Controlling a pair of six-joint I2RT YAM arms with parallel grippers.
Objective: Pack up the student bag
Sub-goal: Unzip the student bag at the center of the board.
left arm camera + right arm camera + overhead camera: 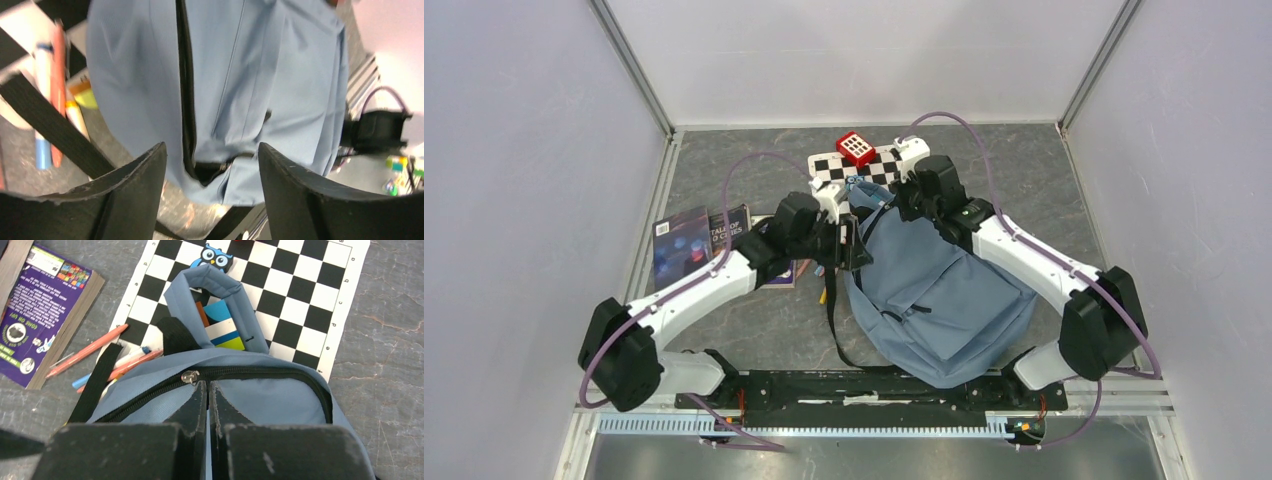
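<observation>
student bag (944, 295) lies mid-table between both arms, top end on chessboard mat (295, 295). left gripper (211, 146) spread wide beside bag; right gripper (208, 384) fingers pressed together at zipper (250, 371)

Plain white walls (864, 60) on three sides, aluminium corner posts (631, 62), grey marbled tabletop (1024, 175), soft even light.

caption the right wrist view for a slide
Right gripper shut beside the zipper pull on the student bag, chessboard mat and pens beyond
</observation>
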